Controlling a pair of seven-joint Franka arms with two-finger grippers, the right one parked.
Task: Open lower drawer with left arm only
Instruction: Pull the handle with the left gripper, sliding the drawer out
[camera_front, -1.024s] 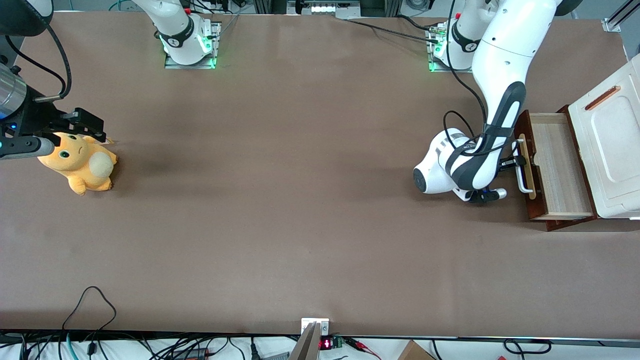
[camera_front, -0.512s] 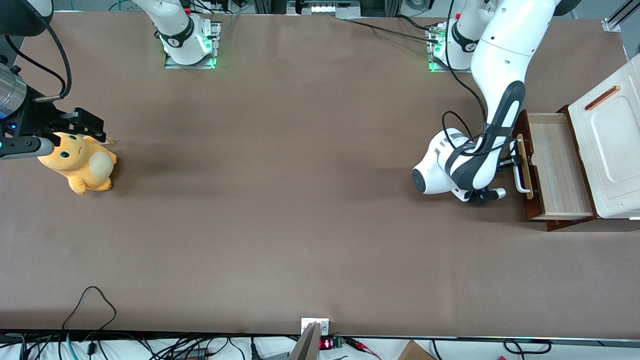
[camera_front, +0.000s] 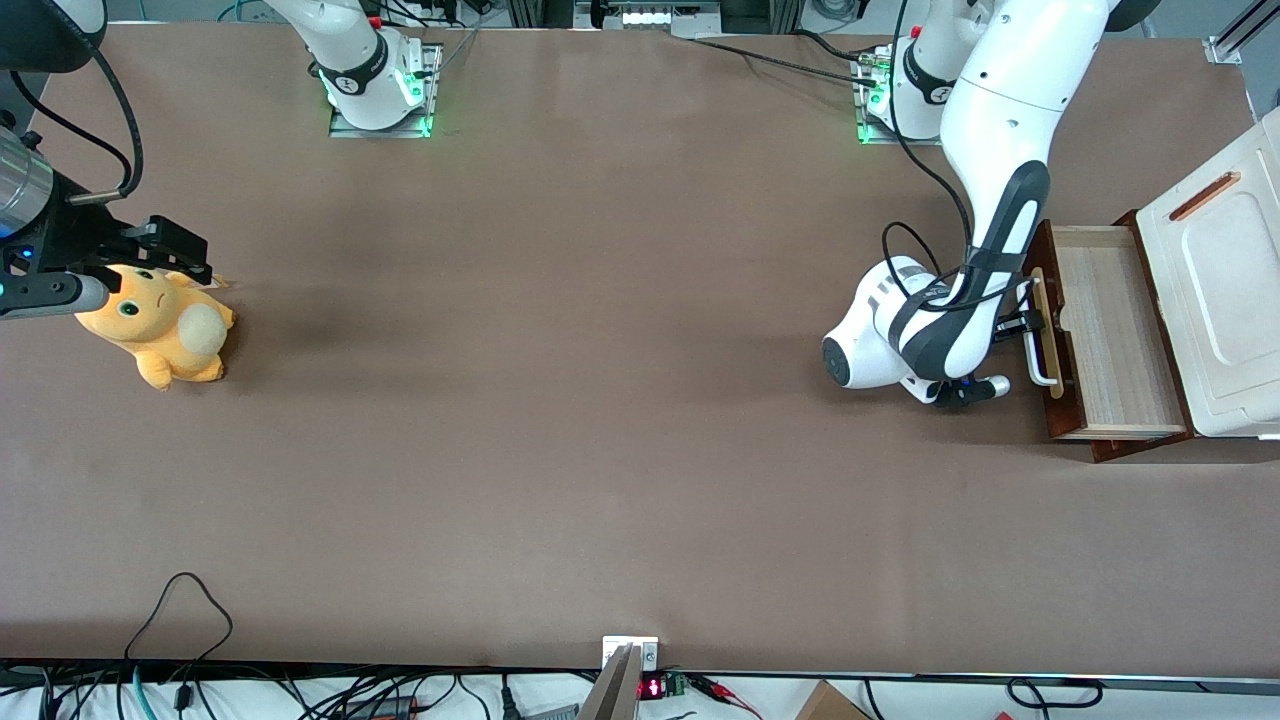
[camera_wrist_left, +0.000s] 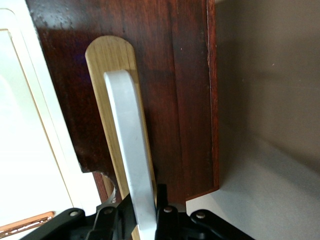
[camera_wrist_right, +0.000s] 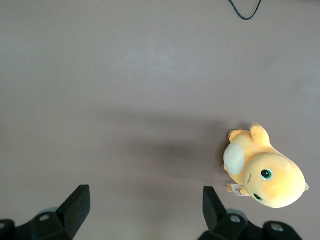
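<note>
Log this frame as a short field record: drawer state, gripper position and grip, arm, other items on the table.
lower drawer: pulled well out of the white cabinet, light wood inside visible, nothing seen in it
handle: white loop handle on a pale wood strip
gripper: at the handle, fingers closed around the loop
left arm: reaches down to the drawer front
other items: orange plush toy toward the parked arm's end of the table

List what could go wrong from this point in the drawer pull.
The gripper clamps the white loop handle near the middle, but an off-centre pull may skew and jam the lower drawer. The grip could slip off the smooth handle. The drawer is already well out; pulling further might drag it free of the cabinet.
</note>
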